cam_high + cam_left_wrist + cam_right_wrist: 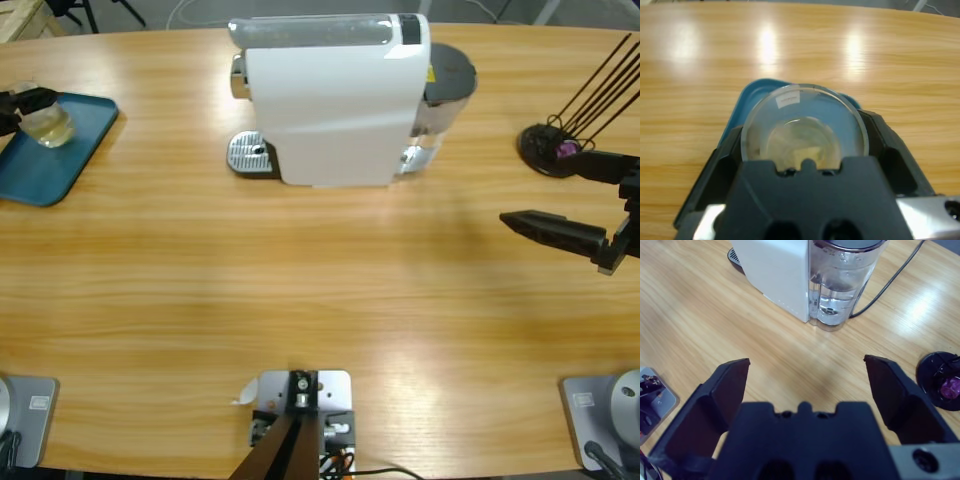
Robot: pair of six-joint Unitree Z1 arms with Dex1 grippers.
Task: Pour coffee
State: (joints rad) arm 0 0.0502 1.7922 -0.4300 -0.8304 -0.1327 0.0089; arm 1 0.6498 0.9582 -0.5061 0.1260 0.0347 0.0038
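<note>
A clear glass tumbler [47, 124] with a little pale yellowish coffee [801, 148] in its bottom is at the blue tray [70, 160] at the table's far left. My left gripper [805, 131] is shut on the tumbler [802, 107], one black jaw on each side; whether the glass rests on the tray [747, 95] or hangs just above it I cannot tell. In the high view this gripper [40, 108] comes in from the left edge. My right gripper [540, 190] hovers open and holds nothing at the right side, pointing toward the white coffee machine [335, 100].
The coffee machine's metal drip grate [248, 155] faces left and its water tank [842, 285] faces right, with a black cable [890, 282] behind. A black capsule stand [548, 150] with a purple capsule [951, 386] stands at the far right.
</note>
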